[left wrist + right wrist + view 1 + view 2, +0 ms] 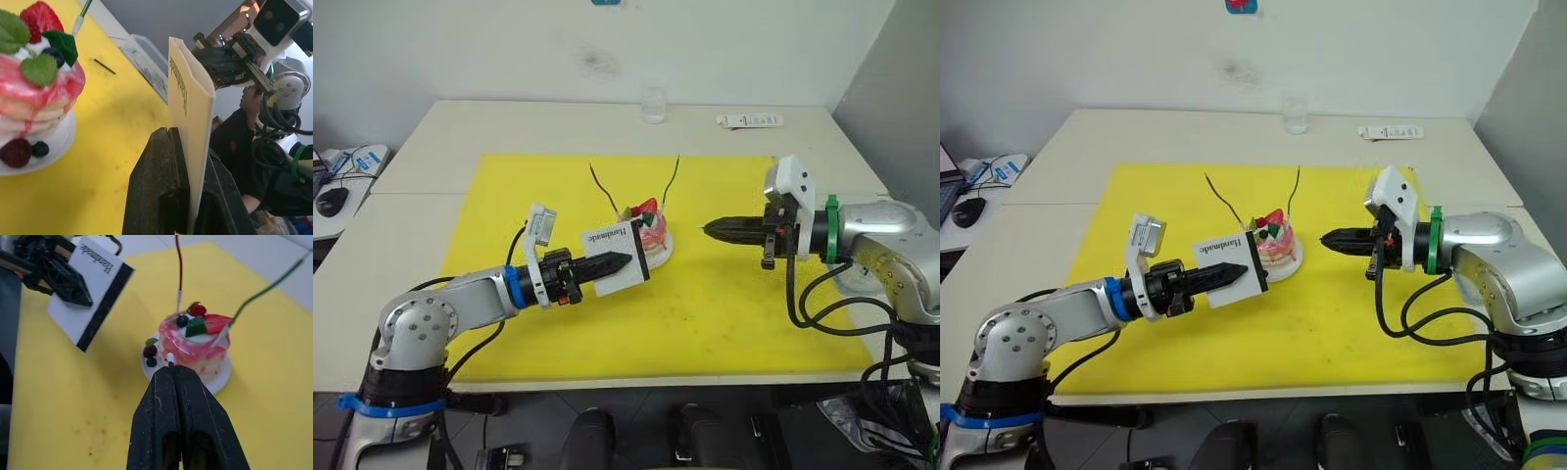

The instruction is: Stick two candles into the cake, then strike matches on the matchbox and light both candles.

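Observation:
The pink cake (652, 231) sits on its white plate mid-mat, with the dark red candle (604, 188) and the green candle (673, 176) standing in its top, unlit. My left gripper (626, 260) is shut on the white matchbox (615, 257), holding it on edge just left of the cake, black strip (104, 308) facing the right arm. My right gripper (708, 230) hovers right of the cake, pointing at it, shut on a match (170, 357) whose pale head pokes out between the fingertips. Another match (102, 65) lies on the mat.
A yellow mat (734, 304) covers the table's middle. At the far edge stand a clear glass (653, 104) and a white tube (749, 120). A clear plastic container (144, 61) sits off the mat's right side. A mouse (331, 201) lies on the side desk.

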`<state>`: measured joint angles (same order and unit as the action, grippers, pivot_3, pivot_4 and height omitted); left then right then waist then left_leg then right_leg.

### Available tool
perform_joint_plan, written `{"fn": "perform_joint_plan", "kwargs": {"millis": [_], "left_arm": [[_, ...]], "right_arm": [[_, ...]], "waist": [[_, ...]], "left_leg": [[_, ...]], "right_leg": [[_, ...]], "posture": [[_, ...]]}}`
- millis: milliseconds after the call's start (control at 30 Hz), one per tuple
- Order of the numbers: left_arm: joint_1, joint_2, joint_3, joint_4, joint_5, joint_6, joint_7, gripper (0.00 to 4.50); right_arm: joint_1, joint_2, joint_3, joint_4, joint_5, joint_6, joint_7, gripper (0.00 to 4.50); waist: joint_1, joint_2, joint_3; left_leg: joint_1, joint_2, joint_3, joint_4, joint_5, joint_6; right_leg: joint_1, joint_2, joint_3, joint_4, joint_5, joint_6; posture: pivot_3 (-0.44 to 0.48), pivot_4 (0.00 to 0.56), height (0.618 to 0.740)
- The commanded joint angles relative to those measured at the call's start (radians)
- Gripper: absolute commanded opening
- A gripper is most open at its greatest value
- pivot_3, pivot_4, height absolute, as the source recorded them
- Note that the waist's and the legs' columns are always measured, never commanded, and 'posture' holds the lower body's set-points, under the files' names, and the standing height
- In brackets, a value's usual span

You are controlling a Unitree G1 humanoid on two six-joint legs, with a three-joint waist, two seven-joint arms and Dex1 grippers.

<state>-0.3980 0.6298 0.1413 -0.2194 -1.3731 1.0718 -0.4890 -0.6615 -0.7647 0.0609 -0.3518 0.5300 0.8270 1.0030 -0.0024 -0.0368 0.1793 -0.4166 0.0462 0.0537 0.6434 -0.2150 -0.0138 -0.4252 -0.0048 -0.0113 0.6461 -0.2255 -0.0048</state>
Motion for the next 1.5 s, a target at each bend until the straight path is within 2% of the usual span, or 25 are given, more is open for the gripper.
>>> {"fn": "perform_joint_plan", "kwargs": {"millis": [33, 300, 667, 1233, 1300, 1400, 1500], "left_arm": [[-0.048, -0.038, 0.007, 0.023, -0.016, 0.008, 0.030, 0.00], [-0.054, -0.072, 0.004, 0.008, 0.009, 0.026, 0.040, 0.00], [-0.070, -0.100, 0.004, 0.020, 0.035, 0.033, 0.021, 0.00], [-0.072, -0.107, 0.017, 0.011, 0.032, 0.047, 0.001, 0.00], [-0.072, -0.110, 0.017, 0.011, 0.032, 0.046, 0.003, 0.00], [-0.085, -0.111, 0.020, 0.025, 0.035, 0.046, -0.004, 0.00], [-0.094, -0.106, 0.020, 0.043, 0.055, 0.041, -0.023, 0.00]], "right_arm": [[-0.022, -0.016, 0.040, -0.051, -0.054, -0.077, 0.002, 0.02], [-0.031, 0.050, 0.094, -0.055, -0.149, -0.214, -0.051, 0.02], [-0.068, 0.115, 0.144, -0.029, -0.223, -0.300, -0.060, 0.02], [-0.061, 0.134, 0.204, 0.016, -0.319, -0.379, -0.026, 0.02], [-0.051, 0.099, 0.240, 0.005, -0.340, -0.402, 0.025, 0.02], [0.060, -0.127, 0.316, -0.093, -0.340, -0.495, 0.303, 0.02], [0.109, -0.273, 0.250, -0.171, -0.179, -0.425, 0.464, 0.02]], "waist": [[0.000, 0.000, 0.000], [-0.001, 0.000, 0.000], [0.000, 0.000, 0.000], [0.000, 0.000, 0.000], [0.000, 0.000, 0.000], [0.009, 0.000, 0.000], [0.018, 0.000, 0.001]], "left_leg": [[0.000, 0.000, 0.000, 0.000, 0.000, 0.000], [0.000, 0.000, 0.000, 0.000, 0.000, 0.000], [0.000, 0.000, 0.000, 0.001, 0.000, 0.000], [0.000, 0.000, 0.000, 0.001, 0.000, 0.000], [0.000, 0.000, 0.000, 0.001, 0.000, 0.000], [0.000, 0.000, 0.000, 0.001, 0.000, 0.000], [0.000, -0.002, 0.000, 0.001, 0.000, 0.000]], "right_leg": [[0.000, 0.000, 0.000, 0.000, 0.000, 0.000], [0.000, 0.000, 0.000, 0.001, 0.000, 0.000], [0.000, 0.000, 0.000, 0.001, 0.000, 0.000], [0.000, 0.000, 0.000, 0.002, 0.000, 0.000], [0.000, 0.000, 0.000, 0.002, 0.000, 0.000], [0.000, 0.000, 0.000, 0.001, 0.000, 0.000], [0.002, -0.003, -0.003, -0.001, -0.002, 0.001]], "posture": [[0.000, 0.150, 0.740], [0.000, 0.150, 0.740], [0.000, 0.150, 0.740], [0.000, 0.150, 0.740], [0.000, 0.150, 0.740], [0.000, 0.150, 0.740], [0.000, 0.150, 0.740]]}}
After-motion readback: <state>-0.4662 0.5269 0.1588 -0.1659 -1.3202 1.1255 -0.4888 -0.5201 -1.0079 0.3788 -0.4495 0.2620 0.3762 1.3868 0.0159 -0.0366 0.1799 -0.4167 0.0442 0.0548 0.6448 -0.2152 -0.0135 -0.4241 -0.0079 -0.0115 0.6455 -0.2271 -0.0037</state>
